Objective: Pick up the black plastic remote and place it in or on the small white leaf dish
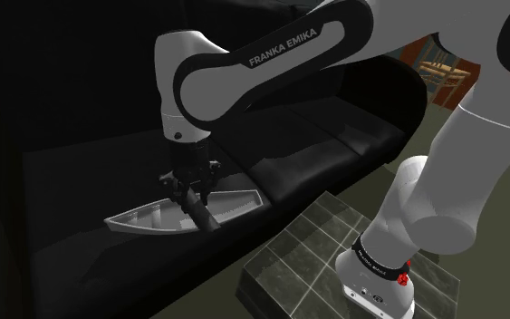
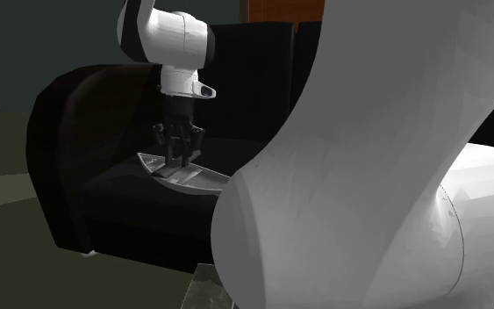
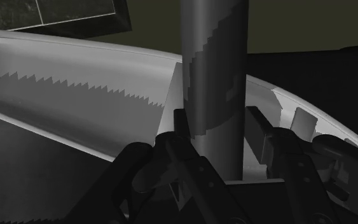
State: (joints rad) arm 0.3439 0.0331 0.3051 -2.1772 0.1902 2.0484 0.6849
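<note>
Now the black gripper (image 1: pixel 192 195) hangs over a pale leaf dish (image 1: pixel 135 220), and its two fingers are closed narrow around a long dark remote (image 1: pixel 206 217). The remote sits between the fingers and sticks out past them, down toward the inside of the dish. It leans a bit toward the shoulder view's lower right. I cannot tell if its far end touches the dish.

The dish is long, with one pointed end, one blunt end and low walls. It lies on the seat of a black sofa (image 1: pixel 316 145), between the seat's back edge and its front edge.

From the wrist view, the remote (image 3: pixel 212 63) runs straight out from the gripper (image 3: pixel 215 121), with the dish's wall (image 3: pixel 75 70) behind it.

The white arm (image 1: pixel 271 54) bends down from above. Its stand (image 1: pixel 307 254) is a tiled box just beside the sofa's front edge.
</note>
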